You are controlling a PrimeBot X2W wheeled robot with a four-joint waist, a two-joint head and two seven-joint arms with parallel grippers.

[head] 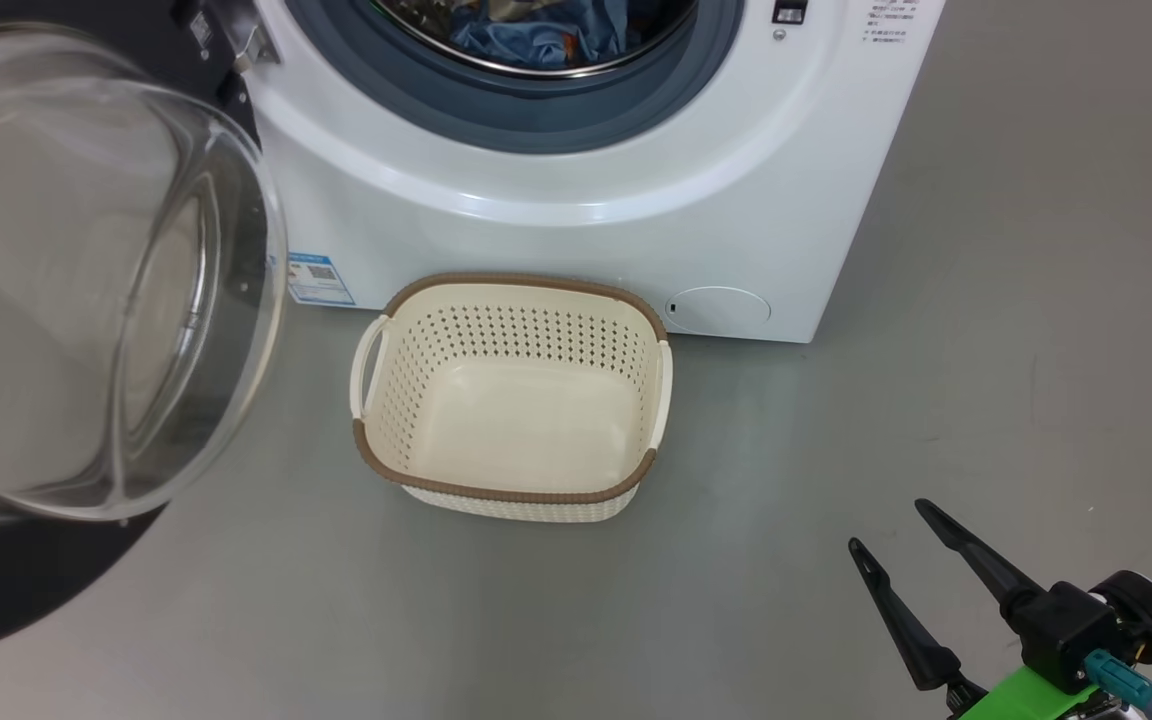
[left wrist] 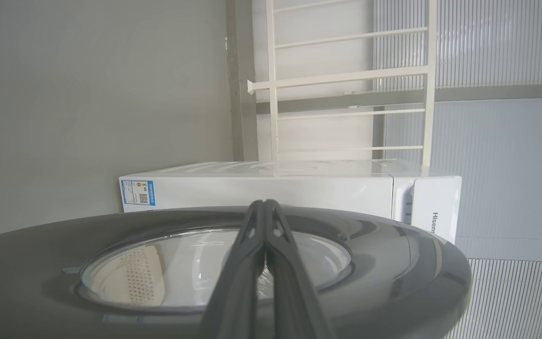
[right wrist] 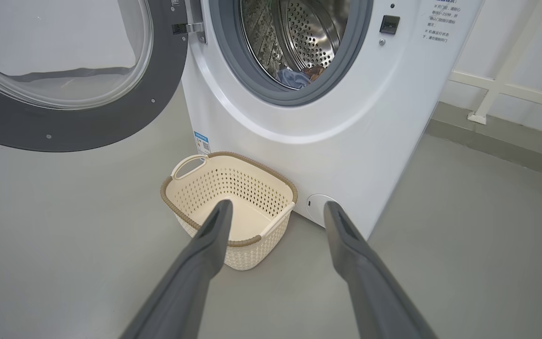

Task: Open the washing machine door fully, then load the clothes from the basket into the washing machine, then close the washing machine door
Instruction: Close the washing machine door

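Washing machine door [head: 86, 300]: swung wide open, glass bowl facing out, well to the left of the right fingers.
Left fingers [left wrist: 247, 263]: pressed together, gripping nothing, tips lying in front of the door's outer face; contact cannot be told.
Right fingers [head: 896, 612]: spread wide, empty.
Basket [head: 511, 495]: empty, on the floor ahead of the right fingers, just in front of the washing machine [head: 556, 230].
Clothes [head: 536, 40]: inside the drum, beyond the basket, well apart from the right fingers.
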